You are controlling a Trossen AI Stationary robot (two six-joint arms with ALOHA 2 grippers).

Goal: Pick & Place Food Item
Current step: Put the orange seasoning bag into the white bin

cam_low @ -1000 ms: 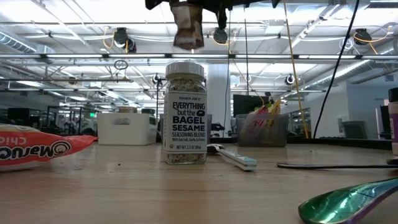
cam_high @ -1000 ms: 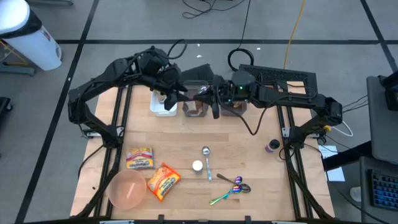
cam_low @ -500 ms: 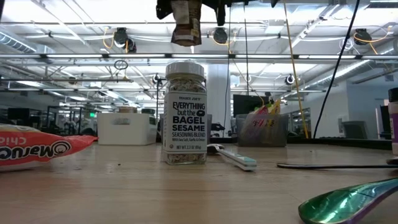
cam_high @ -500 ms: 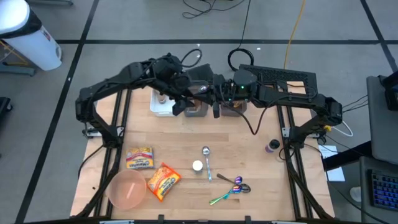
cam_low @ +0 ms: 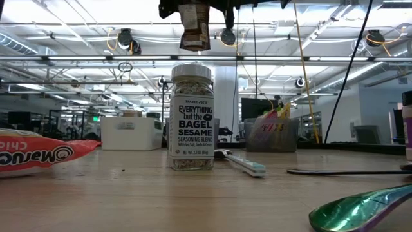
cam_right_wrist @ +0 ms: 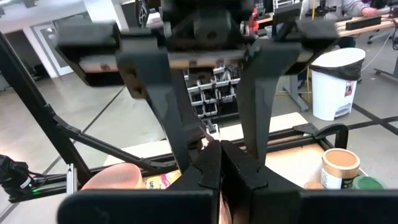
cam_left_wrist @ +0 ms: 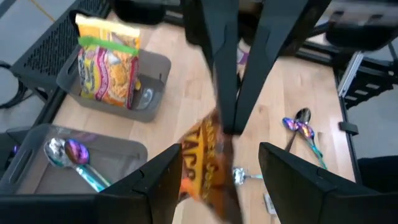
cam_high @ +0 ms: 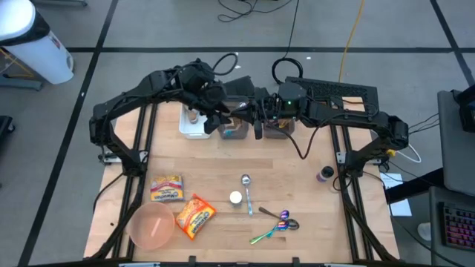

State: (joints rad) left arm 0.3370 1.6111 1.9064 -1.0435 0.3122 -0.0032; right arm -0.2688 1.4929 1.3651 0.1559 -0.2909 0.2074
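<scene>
An orange-brown taco seasoning packet [cam_left_wrist: 205,171] hangs high over the grey bins at the table's far side, seen in the low view as a hanging packet [cam_low: 194,27]. My right gripper [cam_left_wrist: 229,127] is shut on its top, reaching in from the table's right [cam_high: 251,119]. My left gripper [cam_left_wrist: 221,149] faces it from the left [cam_high: 219,119], open, one finger on each side of the packet. Whether those fingers touch the packet I cannot tell. My right gripper pinches the packet's upper edge [cam_left_wrist: 219,124] between its two shut fingers [cam_right_wrist: 208,163]. The fingers come in level from the table's right. The packet hangs below them, clear of the table and bins.
Below the grippers stand a grey bin [cam_left_wrist: 155,65] with a yellow noodle packet, a grey bin [cam_left_wrist: 124,149] with spoons, and a white bin [cam_high: 194,124]. On the table nearer the front: seasoning jar [cam_low: 191,117], pink bowl [cam_high: 152,225], two packets [cam_high: 194,215], spoons [cam_high: 278,222].
My left gripper has moved toward the table's right and a little down, up to the hanging packet, staying open. My right gripper has kept still with the packet.
</scene>
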